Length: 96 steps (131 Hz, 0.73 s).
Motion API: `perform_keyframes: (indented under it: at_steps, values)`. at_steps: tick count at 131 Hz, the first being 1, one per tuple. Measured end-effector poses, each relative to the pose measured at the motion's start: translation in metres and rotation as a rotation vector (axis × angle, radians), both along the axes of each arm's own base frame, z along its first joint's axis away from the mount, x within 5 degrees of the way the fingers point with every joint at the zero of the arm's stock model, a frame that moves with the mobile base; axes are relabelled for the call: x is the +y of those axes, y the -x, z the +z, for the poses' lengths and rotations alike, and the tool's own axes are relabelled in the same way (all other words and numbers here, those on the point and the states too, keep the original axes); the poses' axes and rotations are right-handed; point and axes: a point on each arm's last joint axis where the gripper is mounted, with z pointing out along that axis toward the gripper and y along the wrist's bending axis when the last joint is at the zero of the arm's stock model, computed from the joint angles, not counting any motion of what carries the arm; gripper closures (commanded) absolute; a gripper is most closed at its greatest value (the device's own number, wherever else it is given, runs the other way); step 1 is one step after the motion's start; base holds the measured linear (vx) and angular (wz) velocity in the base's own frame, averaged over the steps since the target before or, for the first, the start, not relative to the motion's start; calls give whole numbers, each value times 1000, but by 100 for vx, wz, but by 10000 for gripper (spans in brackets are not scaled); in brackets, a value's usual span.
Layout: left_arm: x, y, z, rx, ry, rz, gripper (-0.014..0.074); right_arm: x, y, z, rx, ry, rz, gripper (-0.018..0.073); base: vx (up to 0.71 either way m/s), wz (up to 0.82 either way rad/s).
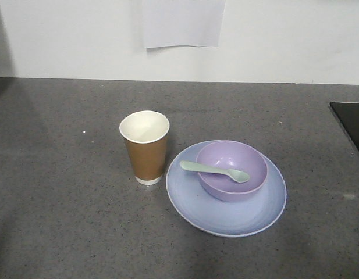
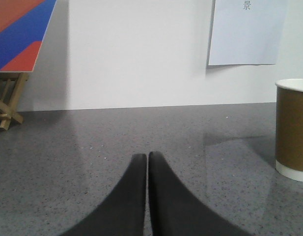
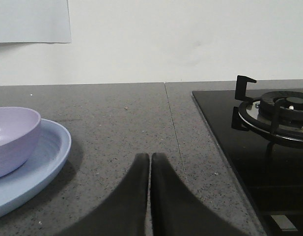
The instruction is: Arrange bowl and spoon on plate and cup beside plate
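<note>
- Far left of the front view: bare grey counter (image 1: 63, 221), nothing of mine showing there at all.
- My left gripper (image 2: 147, 158) sits bottom centre of its wrist view, jaws pressed together, holding nothing, low over the counter.
- From it, the cup (image 2: 292, 129) stands upright at the right edge of that frame, apart from my fingertips and ahead of them; my left arm is the nearer one to it.
- In the front view the cup (image 1: 145, 146) is left of centre, mouth up, just beside the plate's left rim; I can't tell whether they touch.
- Next right, the plate (image 1: 237, 218) lies flat, lower centre-right of the frame.
- The bowl (image 1: 231, 170) sits on the plate, toward its back, about midway between left and right.
- The spoon (image 1: 214, 170) lies across the bowl's mouth, handle out over the left rim, scoop end to the right, long axis running nearly left to right with a slight downward tilt.
- My right gripper (image 3: 150, 158), bottom centre of its view, jaws together and empty; plate and bowl sit at the left edge, so that arm is the nearer to them.
- A stove burner (image 3: 276, 110) occupies the right.
- Count: one cup, one plate, one bowl, one spoon.
- My call: arrangement looks complete, nothing left to grab.
</note>
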Motion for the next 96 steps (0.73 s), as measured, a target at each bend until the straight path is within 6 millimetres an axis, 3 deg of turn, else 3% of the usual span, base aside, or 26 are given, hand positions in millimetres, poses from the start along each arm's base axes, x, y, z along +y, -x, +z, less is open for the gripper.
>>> perform_keyframes:
  at_steps: [96]
  values:
    - [0,0,0,0,0,0,604,0,0,0,0,-4,1,561,0,0]
